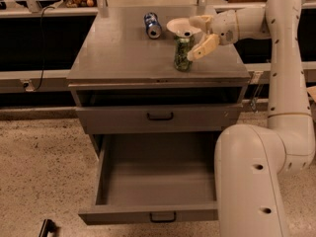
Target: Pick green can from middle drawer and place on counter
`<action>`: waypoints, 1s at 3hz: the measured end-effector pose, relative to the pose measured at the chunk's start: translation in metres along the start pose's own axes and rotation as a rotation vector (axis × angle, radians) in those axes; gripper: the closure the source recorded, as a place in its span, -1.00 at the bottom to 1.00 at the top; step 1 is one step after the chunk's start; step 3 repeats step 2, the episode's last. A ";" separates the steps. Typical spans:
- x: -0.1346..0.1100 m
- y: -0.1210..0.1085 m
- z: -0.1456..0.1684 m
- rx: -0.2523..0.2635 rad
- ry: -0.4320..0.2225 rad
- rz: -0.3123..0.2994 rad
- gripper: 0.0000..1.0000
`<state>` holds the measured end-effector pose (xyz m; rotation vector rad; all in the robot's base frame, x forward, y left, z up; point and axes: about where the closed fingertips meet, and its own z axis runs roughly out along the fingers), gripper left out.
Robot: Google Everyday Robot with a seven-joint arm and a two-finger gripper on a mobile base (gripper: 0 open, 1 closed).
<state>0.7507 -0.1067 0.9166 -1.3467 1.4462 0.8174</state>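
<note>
The green can [183, 53] stands upright on the counter [118, 53], near its right front, just in front of a white bowl. My gripper [194, 38] is right beside the can on its right, open. One finger [204, 46] lies against the can's right side and the other finger [199, 21] reaches over the bowl. The middle drawer [157, 215] is pulled far out below, and its inside shows nothing in it.
A blue-and-white can [152, 24] lies on its side at the back of the counter. The white bowl [178, 27] sits behind the green can. The shallower drawer front [158, 116] above is slightly out. My arm's large white body [252, 177] stands right of the open drawer.
</note>
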 end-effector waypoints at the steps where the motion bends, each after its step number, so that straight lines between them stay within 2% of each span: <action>1: 0.005 -0.003 -0.016 0.022 -0.062 -0.016 -1.00; 2: -0.004 0.007 -0.062 0.054 -0.175 -0.111 -1.00; 3: -0.004 0.007 -0.062 0.054 -0.175 -0.111 -1.00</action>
